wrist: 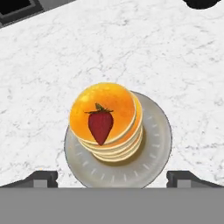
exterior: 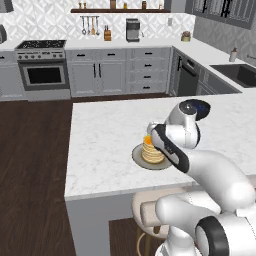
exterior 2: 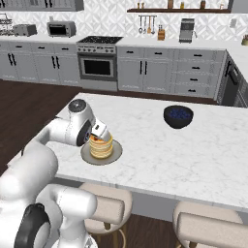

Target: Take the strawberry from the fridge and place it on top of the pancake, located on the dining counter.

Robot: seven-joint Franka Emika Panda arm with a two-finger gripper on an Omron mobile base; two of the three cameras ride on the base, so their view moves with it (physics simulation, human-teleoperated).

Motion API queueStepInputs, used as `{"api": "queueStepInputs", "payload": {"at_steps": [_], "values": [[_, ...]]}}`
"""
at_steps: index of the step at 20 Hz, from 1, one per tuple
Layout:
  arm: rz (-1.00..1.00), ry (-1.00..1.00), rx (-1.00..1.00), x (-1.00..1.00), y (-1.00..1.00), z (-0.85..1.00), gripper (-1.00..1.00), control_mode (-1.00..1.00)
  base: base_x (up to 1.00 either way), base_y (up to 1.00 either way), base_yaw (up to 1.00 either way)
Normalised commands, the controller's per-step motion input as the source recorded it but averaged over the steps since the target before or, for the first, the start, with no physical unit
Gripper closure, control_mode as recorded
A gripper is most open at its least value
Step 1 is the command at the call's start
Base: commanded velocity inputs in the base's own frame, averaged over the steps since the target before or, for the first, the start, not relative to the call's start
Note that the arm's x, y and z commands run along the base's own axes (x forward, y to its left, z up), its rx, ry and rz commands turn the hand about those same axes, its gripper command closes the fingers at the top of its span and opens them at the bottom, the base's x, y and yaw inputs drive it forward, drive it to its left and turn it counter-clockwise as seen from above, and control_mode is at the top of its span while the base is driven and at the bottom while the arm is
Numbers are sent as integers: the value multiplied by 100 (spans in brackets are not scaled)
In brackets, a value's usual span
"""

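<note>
White marbled table fills mid-frame; grey cabinets and stove line the top. Strawberry lies on the pancake; gripper released above.

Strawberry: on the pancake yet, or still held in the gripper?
On the pancake. In the hand view the strawberry lies flat on the pancake top, and the gripper tips stand wide apart, touching nothing.

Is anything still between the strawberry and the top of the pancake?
Nothing visible. The strawberry already lies on the pancake stack's syrupy top, on its plate. The open gripper is above, holding nothing.
</note>
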Motion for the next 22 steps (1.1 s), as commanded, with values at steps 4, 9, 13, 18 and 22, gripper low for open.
{"api": "queueStepInputs", "payload": {"at_steps": [4, 9, 13, 18, 22], "values": [[0, 0, 0, -100, 0, 98, -100, -100, 0, 0, 0], [0, 0, 0, -100, 0, 99, -100, -100, 0, 0, 0], [0, 0, 0, -100, 0, 92, -100, -100, 0, 0, 0], [0, -3, 0, -100, 2, 87, -100, -100, 0, 0, 0], [0, -9, -1, -100, 7, 83, -100, -100, 0, 0, 0]]}}
